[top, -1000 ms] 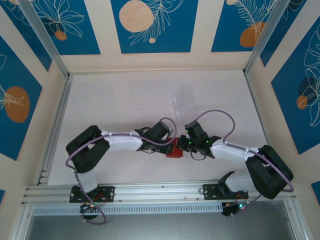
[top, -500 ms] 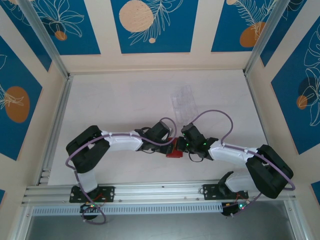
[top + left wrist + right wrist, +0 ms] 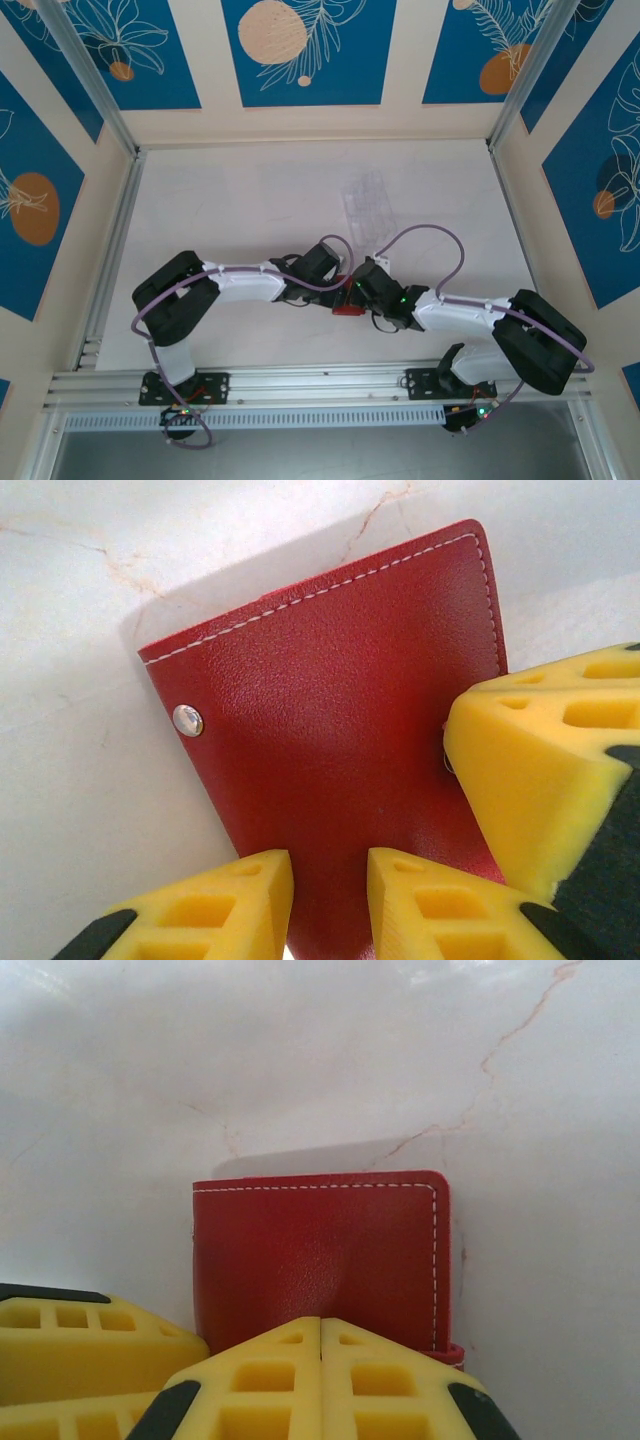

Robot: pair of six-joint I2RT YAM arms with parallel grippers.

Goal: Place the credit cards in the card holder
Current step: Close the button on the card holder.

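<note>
The red card holder (image 3: 348, 303) lies folded shut on the white table between my two grippers. In the left wrist view its stitched cover (image 3: 340, 720) with a metal snap faces up. My left gripper (image 3: 330, 900) stands a little open, its yellow tips over the cover's near edge, with red leather showing in the gap. My right gripper (image 3: 320, 1335) is shut, its joined tips pressing on the card holder (image 3: 320, 1250). One right finger (image 3: 540, 770) reaches in from the right in the left wrist view. The credit cards are hidden.
A clear plastic tray (image 3: 368, 200) lies on the table beyond the grippers. A left finger (image 3: 90, 1345) shows beside the right gripper. Aluminium rails (image 3: 110, 250) border the table on the left and at the near edge.
The right arm has swung left, bringing its gripper further over the card holder. The left arm and the card holder have stayed put.
</note>
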